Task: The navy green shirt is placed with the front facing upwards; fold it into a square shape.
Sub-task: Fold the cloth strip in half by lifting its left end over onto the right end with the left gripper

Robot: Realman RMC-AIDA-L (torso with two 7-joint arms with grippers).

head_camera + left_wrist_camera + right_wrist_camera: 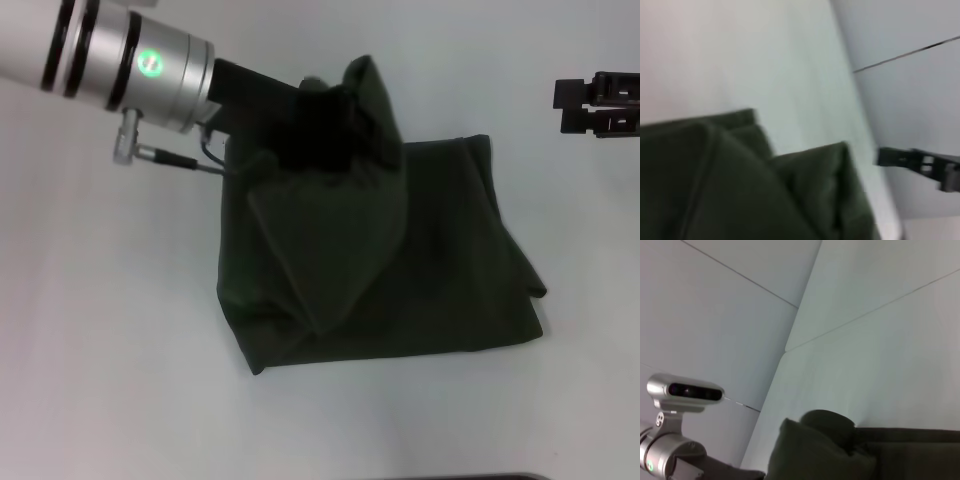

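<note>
The dark olive-green cotton shirt (400, 270) is lying folded on the white desk (110, 330), long axis left-right; the left gripper (320, 120) is pinching a raised flap (jaws closed). The right gripper (600, 105) is idling, its jaws unclear.

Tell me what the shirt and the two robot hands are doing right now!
navy green shirt: lying on the white table, already folded into a smaller shape, with one part lifted and bunched up.
left hand: over the shirt's far left edge, wrapped in the raised cloth, holding it up.
right hand: off to the right, away from the shirt, holding nothing.
</note>
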